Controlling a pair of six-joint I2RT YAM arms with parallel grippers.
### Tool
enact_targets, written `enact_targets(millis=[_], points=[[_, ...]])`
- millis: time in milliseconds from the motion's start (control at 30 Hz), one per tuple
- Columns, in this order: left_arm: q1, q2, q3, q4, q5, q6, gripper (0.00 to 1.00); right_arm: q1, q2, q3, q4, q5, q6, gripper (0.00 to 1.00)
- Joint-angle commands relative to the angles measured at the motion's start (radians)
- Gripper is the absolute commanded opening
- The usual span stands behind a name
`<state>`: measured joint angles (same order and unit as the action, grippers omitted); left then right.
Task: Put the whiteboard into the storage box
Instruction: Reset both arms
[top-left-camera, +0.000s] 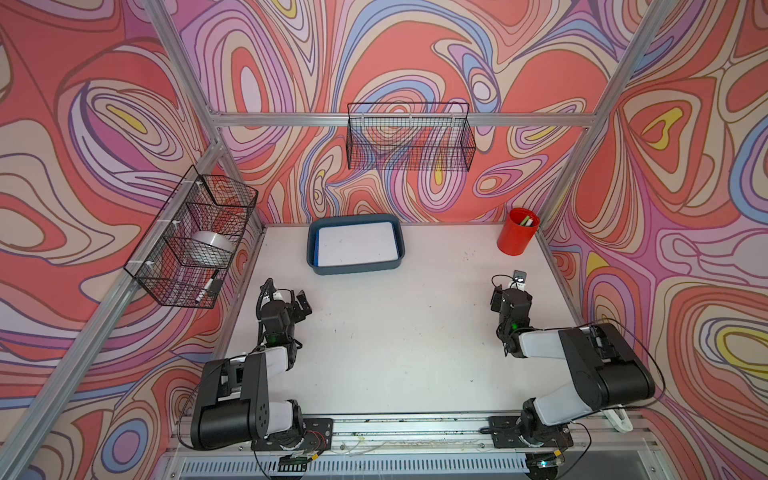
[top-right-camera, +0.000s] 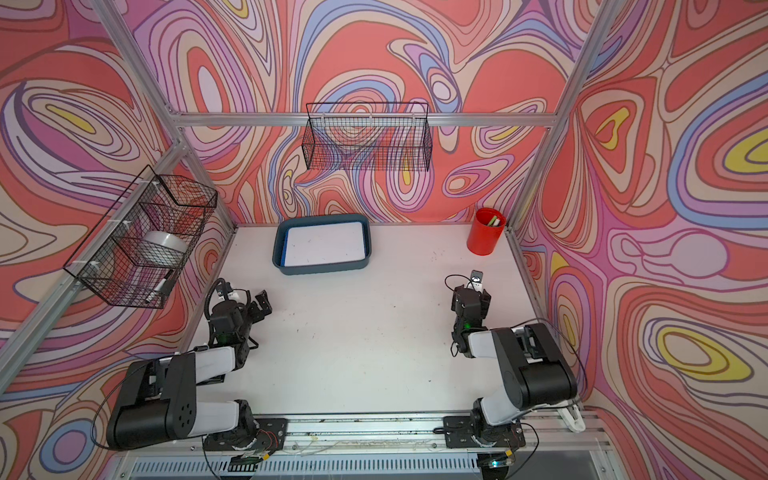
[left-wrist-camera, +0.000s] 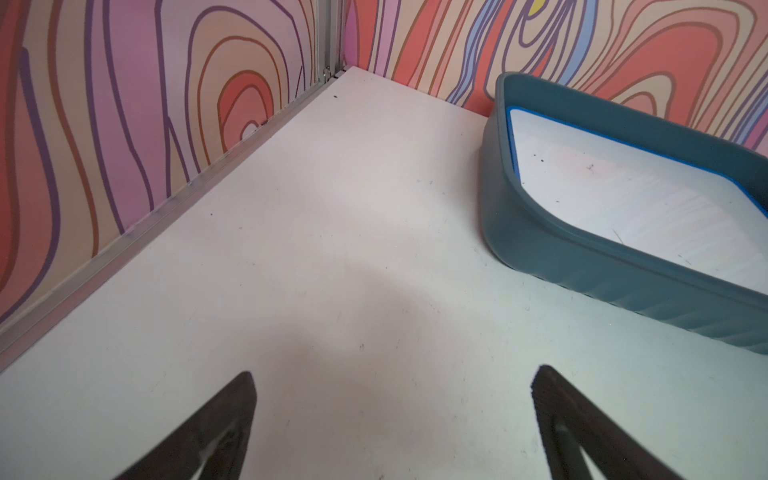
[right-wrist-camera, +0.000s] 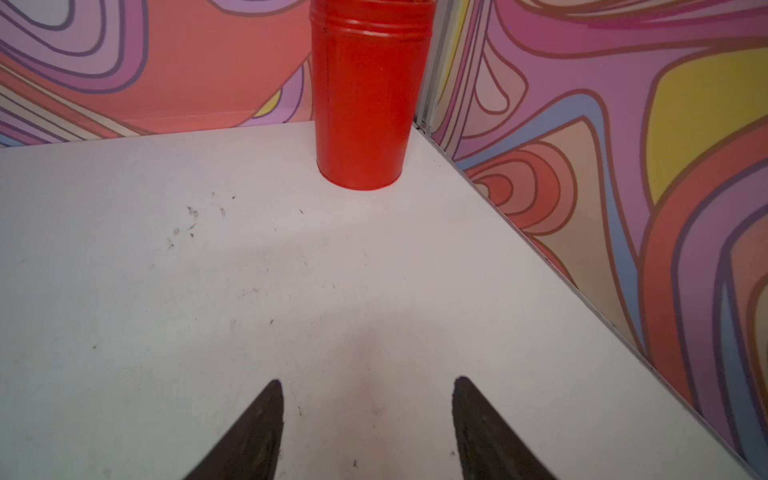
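Observation:
The white whiteboard (top-left-camera: 357, 245) with a blue edge lies flat inside the dark teal storage box (top-left-camera: 355, 271) at the back left of the table. Both top views show it; the whiteboard (left-wrist-camera: 623, 199) and storage box (left-wrist-camera: 582, 270) also show in the left wrist view. My left gripper (top-left-camera: 291, 297) hovers over bare table in front of and left of the box, open wide with nothing between its fingers (left-wrist-camera: 245, 399). My right gripper (top-left-camera: 508, 279) is at the right side, facing the red cup, open and empty (right-wrist-camera: 368, 382).
A red cup (top-left-camera: 517, 237) holding pens stands in the back right corner. One black wire basket (top-left-camera: 409, 137) hangs on the back wall. Another wire basket (top-left-camera: 195, 241) on the left wall holds a tape roll and a marker. Patterned walls close three sides.

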<state>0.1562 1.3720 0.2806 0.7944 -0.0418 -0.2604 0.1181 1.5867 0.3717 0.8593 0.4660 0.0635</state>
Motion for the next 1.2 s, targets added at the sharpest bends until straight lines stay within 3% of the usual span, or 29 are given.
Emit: enact_targets(millis=[0, 67, 233, 300, 333, 367, 400, 433, 467, 533, 600, 667, 1167], points=[[-0.008, 0.004, 0.011, 0.069, 0.035, 0.05, 1.0, -0.018, 0.099, -0.029, 0.321, -0.139, -0.064, 0.65], [-0.013, 0.028, 0.006, 0.123, 0.088, 0.08, 1.0, -0.019, 0.153, -0.042, 0.422, -0.187, -0.096, 0.65], [-0.069, 0.077, 0.003, 0.165, 0.131, 0.167, 1.0, -0.034, 0.131, 0.034, 0.229, -0.228, -0.077, 0.65], [-0.078, 0.182, -0.005, 0.314, 0.154, 0.18, 1.0, -0.035, 0.133, 0.036, 0.23, -0.229, -0.076, 0.66], [-0.078, 0.183, -0.002, 0.31, 0.156, 0.179, 1.0, -0.036, 0.135, 0.039, 0.232, -0.225, -0.076, 0.66], [-0.078, 0.14, 0.021, 0.189, 0.15, 0.181, 1.0, -0.036, 0.135, 0.042, 0.226, -0.22, -0.074, 0.67], [-0.084, 0.128, 0.045, 0.126, 0.114, 0.176, 1.0, -0.036, 0.134, 0.042, 0.221, -0.22, -0.073, 0.91], [-0.09, 0.15, 0.051, 0.146, 0.101, 0.175, 1.0, -0.036, 0.137, 0.041, 0.228, -0.216, -0.074, 0.98], [-0.093, 0.175, 0.048, 0.198, 0.12, 0.185, 1.0, -0.036, 0.133, 0.042, 0.222, -0.217, -0.073, 0.99], [-0.093, 0.143, 0.075, 0.088, 0.134, 0.194, 1.0, -0.036, 0.135, 0.042, 0.226, -0.217, -0.074, 0.98], [-0.097, 0.171, 0.068, 0.153, 0.142, 0.2, 1.0, -0.035, 0.135, 0.041, 0.226, -0.217, -0.073, 0.98], [-0.096, 0.153, 0.077, 0.1, 0.159, 0.209, 1.0, -0.036, 0.136, 0.042, 0.227, -0.217, -0.074, 0.99], [-0.106, 0.164, 0.091, 0.094, 0.156, 0.22, 1.0, -0.036, 0.135, 0.044, 0.225, -0.218, -0.074, 0.98]])
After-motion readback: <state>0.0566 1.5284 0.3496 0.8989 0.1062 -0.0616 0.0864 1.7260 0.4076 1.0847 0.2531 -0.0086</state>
